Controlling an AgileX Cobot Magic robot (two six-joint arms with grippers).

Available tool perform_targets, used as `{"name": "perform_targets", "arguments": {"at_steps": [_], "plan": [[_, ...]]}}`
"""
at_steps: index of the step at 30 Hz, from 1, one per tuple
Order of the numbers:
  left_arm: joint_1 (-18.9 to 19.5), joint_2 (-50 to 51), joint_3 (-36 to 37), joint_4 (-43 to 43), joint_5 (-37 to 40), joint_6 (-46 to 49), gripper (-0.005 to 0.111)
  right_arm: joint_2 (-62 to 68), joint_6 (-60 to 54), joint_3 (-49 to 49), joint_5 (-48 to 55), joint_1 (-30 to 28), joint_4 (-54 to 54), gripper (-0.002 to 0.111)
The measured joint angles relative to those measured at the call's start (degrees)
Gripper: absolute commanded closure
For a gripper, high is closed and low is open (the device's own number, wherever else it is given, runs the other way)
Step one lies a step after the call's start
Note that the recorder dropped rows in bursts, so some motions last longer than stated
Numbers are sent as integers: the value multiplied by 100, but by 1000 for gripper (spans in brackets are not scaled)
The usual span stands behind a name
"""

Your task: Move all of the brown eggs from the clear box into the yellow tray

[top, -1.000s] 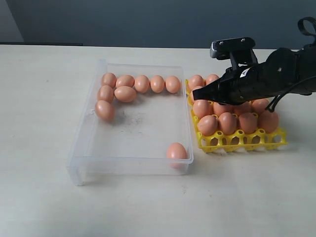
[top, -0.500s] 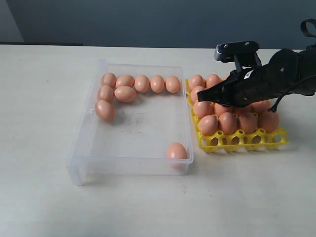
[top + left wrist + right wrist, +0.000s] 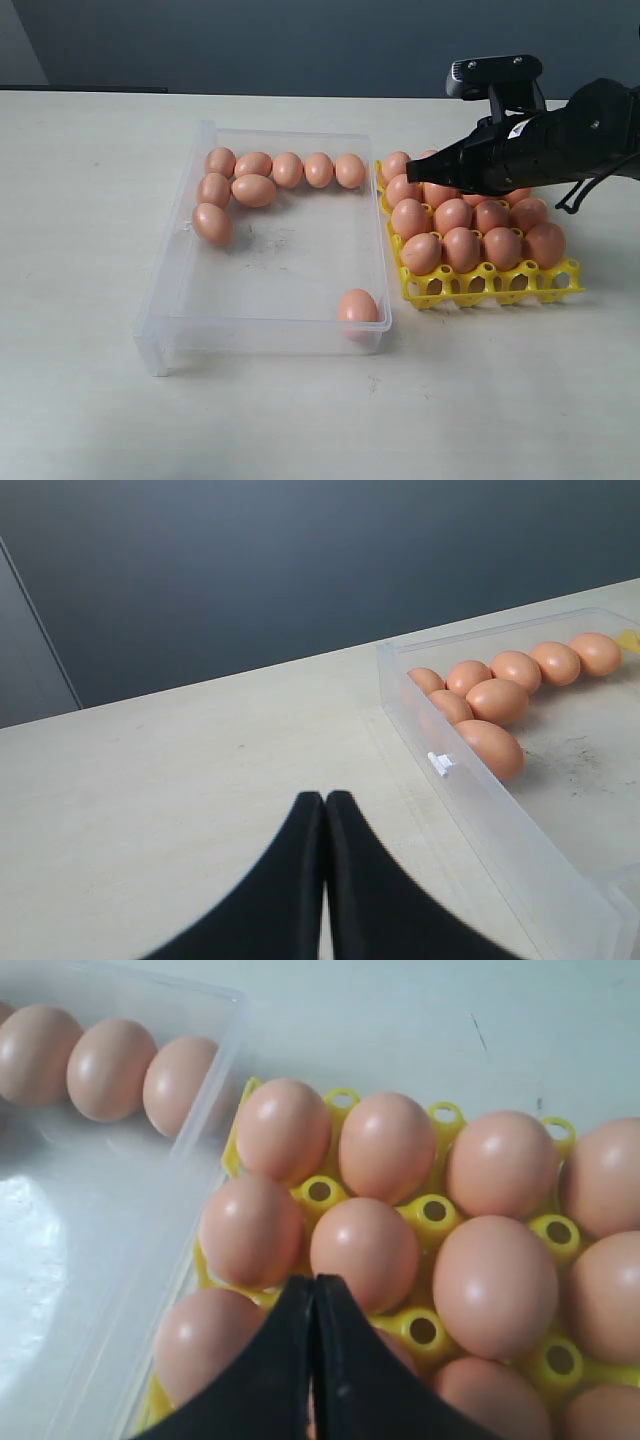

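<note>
Brown eggs (image 3: pixel 254 190) are seen in two places. Nine are contained in the clear box (image 3: pixel 270 336). Five are lined up along its far wall. Three more are clustered just in front of that row at its left end in the exterior view, touching or nearly touching one another. One is set alone in the near right corner, well apart from the others. The rest of the box floor is bare. The remaining eggs are seated in the cups of the yellow tray (image 3: pixel 470 288), which is placed just beside the box's right wall. The tray's nearest row of cups is unfilled, and part of its far rows is hidden by the arm (image 3: pixel 570 140).

The right gripper (image 3: pixel 413 172) is held above the far left part of the tray, near the box wall. Its fingers are pressed together with no gap, and nothing is gripped between them. In the right wrist view the closed tip is seen over the gap between eggs in the columns nearest the box. Whether an egg is touched cannot be told.

The left gripper (image 3: pixel 324 810) is seen only in its wrist view. It is closed tight and empty, and is held over the bare table (image 3: pixel 80 220), apart from the box corner where the cluster of eggs lies.
</note>
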Motion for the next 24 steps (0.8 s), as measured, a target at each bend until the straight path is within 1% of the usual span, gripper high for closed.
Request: {"name": "perform_targets", "arguments": {"at_steps": [10, 15, 17, 20, 24], "plan": [[0, 0, 0, 0, 0, 0, 106, -50, 0, 0, 38, 0, 0, 109], [0, 0, 0, 0, 0, 0, 106, -280, 0, 0, 80, -24, 0, 109], [0, 0, 0, 0, 0, 0, 106, -389, 0, 0, 191, -154, 0, 109], [0, 0, 0, 0, 0, 0, 106, -344, -12, 0, 476, -520, 0, 109], [0, 0, 0, 0, 0, 0, 106, -128, -12, 0, 600, -624, 0, 109]]}}
